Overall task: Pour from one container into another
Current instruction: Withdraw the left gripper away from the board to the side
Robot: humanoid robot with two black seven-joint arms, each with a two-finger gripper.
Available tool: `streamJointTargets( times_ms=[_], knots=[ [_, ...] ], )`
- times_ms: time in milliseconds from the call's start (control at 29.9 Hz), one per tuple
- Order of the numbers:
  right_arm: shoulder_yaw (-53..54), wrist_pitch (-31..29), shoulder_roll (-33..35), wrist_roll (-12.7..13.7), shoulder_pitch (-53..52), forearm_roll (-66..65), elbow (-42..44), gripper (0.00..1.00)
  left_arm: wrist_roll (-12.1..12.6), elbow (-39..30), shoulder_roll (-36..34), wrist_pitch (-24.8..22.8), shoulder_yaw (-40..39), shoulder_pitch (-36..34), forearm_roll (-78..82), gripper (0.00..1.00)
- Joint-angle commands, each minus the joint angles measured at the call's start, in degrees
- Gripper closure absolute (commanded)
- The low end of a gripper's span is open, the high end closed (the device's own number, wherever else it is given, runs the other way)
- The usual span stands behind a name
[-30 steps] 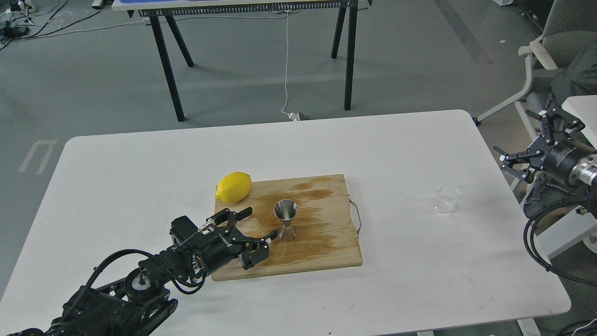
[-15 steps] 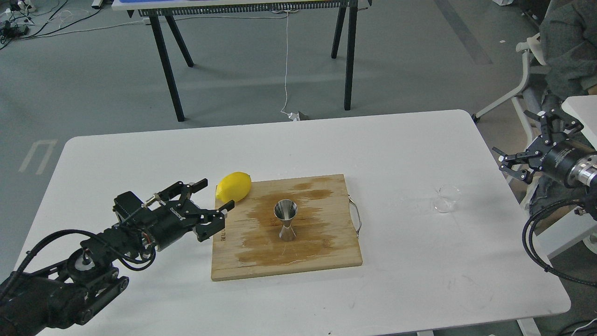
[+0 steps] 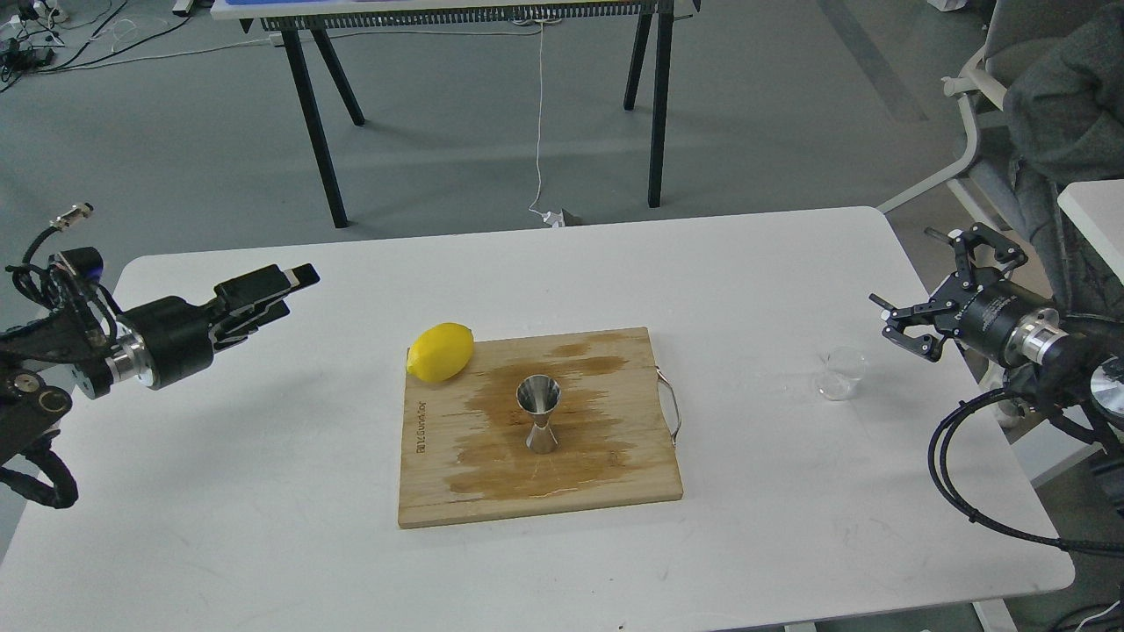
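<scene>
Cup (image 3: 841, 373) near table (image 3: 263, 491) right edge, my right gripper (image 3: 913, 303) spread beside; left gripper (image 3: 281, 285) unclear; jigger (image 3: 538, 412) mid-board (image 3: 615, 474).

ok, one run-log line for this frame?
phase: retreat after release | left gripper: off board, empty | right gripper: open, near glass cup, not touching | jigger: upright on cutting board | pour: over

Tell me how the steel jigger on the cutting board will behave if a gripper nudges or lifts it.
The jigger stands upright on a narrow waist and small base, so a sideways nudge would probably tip it. The cutting board looks wet around it, so it may slide. Its shiny, smooth, tapered metal will likely be slippery for fingers; gripping at the waist seems safest.
</scene>
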State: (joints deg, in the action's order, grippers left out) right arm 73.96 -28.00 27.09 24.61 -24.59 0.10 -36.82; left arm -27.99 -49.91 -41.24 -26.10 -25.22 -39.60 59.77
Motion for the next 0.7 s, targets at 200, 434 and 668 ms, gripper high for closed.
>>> streamJointTargets(
  times_ms=[200, 434, 668],
  knots=[
    [1.1, 0.0, -5.4, -0.1, -0.3, 2.4, -0.2, 0.00, 0.0, 5.7, -1.5, -1.9, -1.2, 0.1, -25.9, 0.02],
    [5.7, 0.0, -6.0, 0.0, -0.1, 21.0, -1.1, 0.01, 0.0, 7.5, -0.9, -1.9, -1.2, 0.8, -32.8, 0.02],
    [13.9, 0.0, -5.3, 0.2, 10.9, 21.8, -15.7, 0.02, 0.0, 7.6, 1.1, -1.9, -1.2, 2.2, -32.7, 0.01]
  ],
)
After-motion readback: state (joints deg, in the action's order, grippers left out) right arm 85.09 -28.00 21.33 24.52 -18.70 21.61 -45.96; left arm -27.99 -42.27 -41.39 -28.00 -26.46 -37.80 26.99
